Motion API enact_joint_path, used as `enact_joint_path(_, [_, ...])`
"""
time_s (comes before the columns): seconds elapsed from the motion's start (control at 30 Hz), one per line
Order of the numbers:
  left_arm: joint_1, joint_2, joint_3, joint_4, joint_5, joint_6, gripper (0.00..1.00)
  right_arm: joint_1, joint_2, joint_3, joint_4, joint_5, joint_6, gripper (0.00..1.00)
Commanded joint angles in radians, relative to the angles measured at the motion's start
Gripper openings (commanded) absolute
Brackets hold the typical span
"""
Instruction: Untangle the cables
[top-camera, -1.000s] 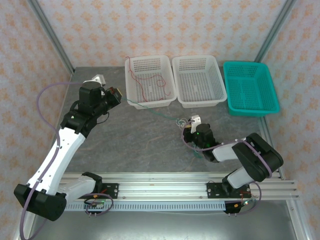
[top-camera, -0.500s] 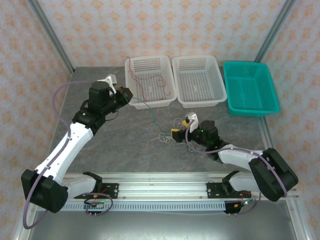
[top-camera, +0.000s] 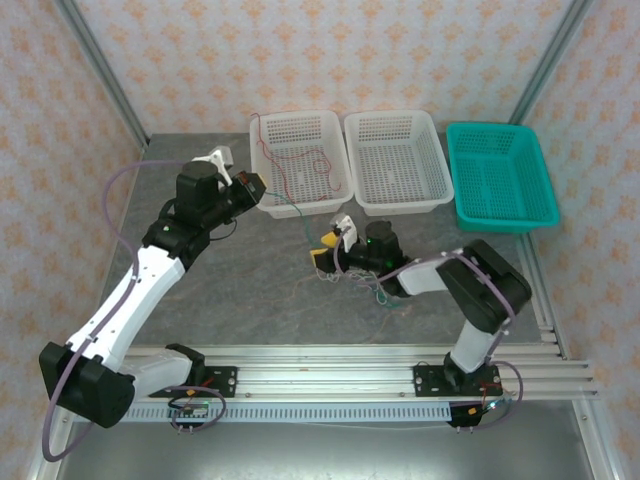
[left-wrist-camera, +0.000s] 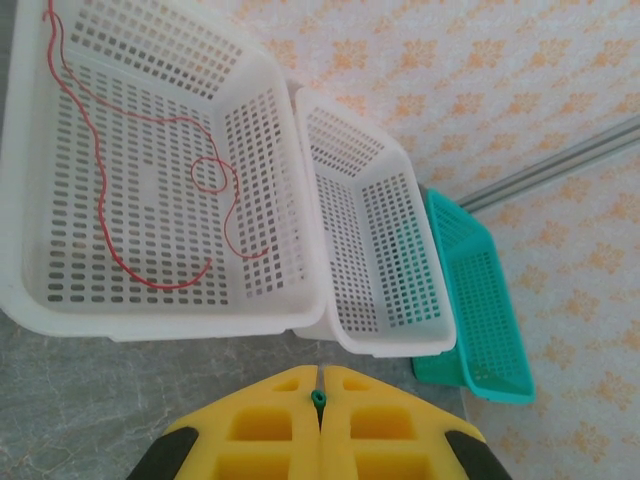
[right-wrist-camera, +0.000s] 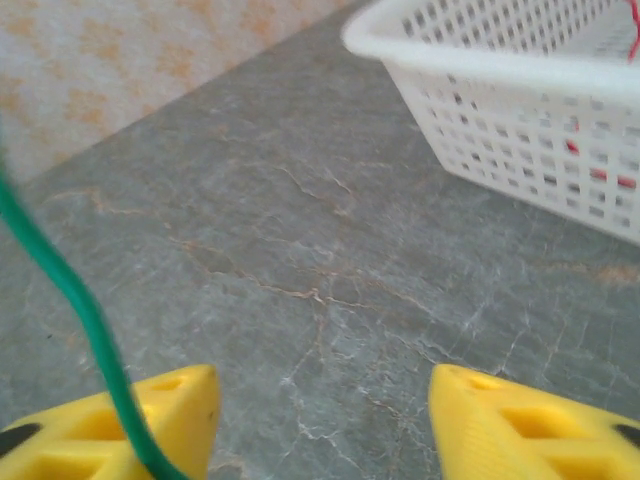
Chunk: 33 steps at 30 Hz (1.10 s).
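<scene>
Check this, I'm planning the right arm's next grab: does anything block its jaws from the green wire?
Nothing visible does. The green wire passes right beside one finger of the right gripper, over the table; the white basket sits well beyond.

The top camera looks down on the table (top-camera: 250, 290); the left wrist camera, higher up, sees all three baskets; the right one, low and close, catches the edge of the leftmost basket (left-wrist-camera: 150, 325).

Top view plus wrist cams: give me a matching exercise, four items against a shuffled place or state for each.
Column 1:
1. red cable
2. green cable
3. right gripper
4. teal basket

Column 2:
a. open, low over the table
b. far right of the basket row
c. lying in the left white basket
d. pinched in the shut left gripper

Pairs: 1-c, 2-d, 3-a, 4-b
</scene>
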Motion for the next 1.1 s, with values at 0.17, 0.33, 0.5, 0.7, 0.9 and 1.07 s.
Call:
enact_joint_path(0.17, [0.005, -0.056, 0.092, -0.101, -0.089, 0.02, 0.0, 0.003, 0.106, 0.019, 0.011, 0.176, 0.048, 0.14])
enact_joint_path(0.33, [0.073, -0.072, 0.17, -0.201, -0.153, 0.025, 0.0, -0.006, 0.094, -0.017, -0.076, 0.214, 0.106, 0.13])
enact_joint_path(0.5, [0.151, -0.103, 0.212, -0.237, -0.173, 0.056, 0.0, -0.028, 0.082, -0.048, -0.176, 0.255, 0.17, 0.25])
enact_joint_path(0.7, [0.201, -0.118, 0.218, -0.242, -0.152, 0.055, 0.0, -0.04, 0.082, -0.099, -0.137, 0.253, 0.21, 0.18])
enact_joint_path(0.9, [0.218, -0.125, 0.208, -0.248, -0.138, 0.061, 0.0, -0.05, 0.061, -0.118, -0.149, 0.263, 0.216, 0.03])
enact_joint_path(1.07, [0.297, -0.137, 0.236, -0.304, -0.2, 0.119, 0.0, -0.071, 0.032, -0.163, -0.138, 0.336, 0.253, 0.0])
